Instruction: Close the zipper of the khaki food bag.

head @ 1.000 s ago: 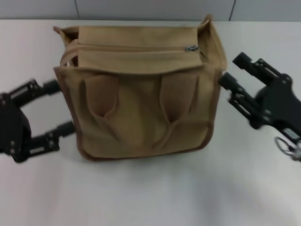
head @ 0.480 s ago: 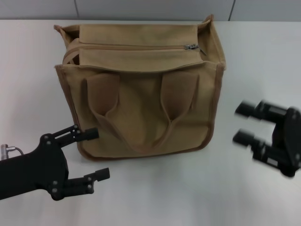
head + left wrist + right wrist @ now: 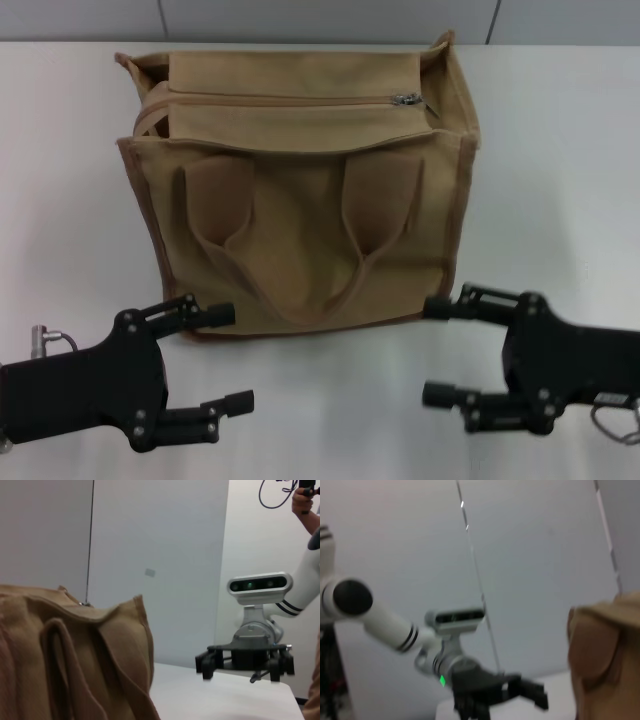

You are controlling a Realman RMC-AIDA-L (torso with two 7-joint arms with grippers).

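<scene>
The khaki food bag (image 3: 300,220) stands upright on the white table (image 3: 560,180), its one loop handle hanging down the front. The zipper (image 3: 290,100) runs across the top with its small silver pull (image 3: 407,99) at the right end. My left gripper (image 3: 228,358) is open and empty, low at the front left, just in front of the bag's bottom left corner. My right gripper (image 3: 437,350) is open and empty at the front right, by the bag's bottom right corner. The bag also shows in the left wrist view (image 3: 70,665) and right wrist view (image 3: 610,660).
A grey wall (image 3: 320,20) runs behind the table. The left wrist view shows my right gripper (image 3: 245,664) across the table and a person's arm (image 3: 307,500) at the far edge. The right wrist view shows my left gripper (image 3: 500,692).
Both arms have drawn back from the bag's sides to the front of the table. The right gripper swung round to point left. The bag has not moved.
</scene>
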